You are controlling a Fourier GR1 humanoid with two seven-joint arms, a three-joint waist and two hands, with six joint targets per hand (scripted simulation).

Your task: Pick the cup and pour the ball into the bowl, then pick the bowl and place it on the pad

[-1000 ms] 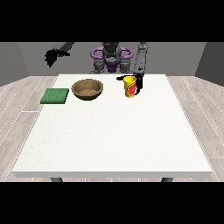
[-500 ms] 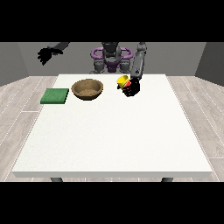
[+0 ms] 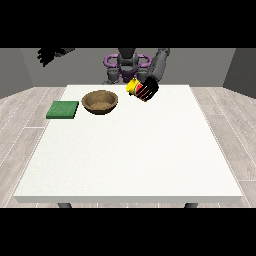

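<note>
The yellow and red cup [image 3: 136,88] hangs above the table, tilted with its mouth turned toward the bowl. The hand at the view's right [image 3: 148,90] is shut on the cup, its black fingers wrapped round the side. The brown bowl [image 3: 100,101] stands on the table to the left of the cup, and the cup is right of its rim, not over it. I cannot see the ball. The green pad [image 3: 63,109] lies flat near the table's left edge. Far up at the left, the hand at the view's left [image 3: 47,54] is raised off the table and holds nothing.
The white table [image 3: 130,155] stretches wide toward the camera in front of the bowl and pad. The robot's torso [image 3: 127,65] stands behind the far edge.
The cup has been lifted off the table, carried left toward the bowl and tilted over. The hand at the view's left has swung further up and out to the left.
</note>
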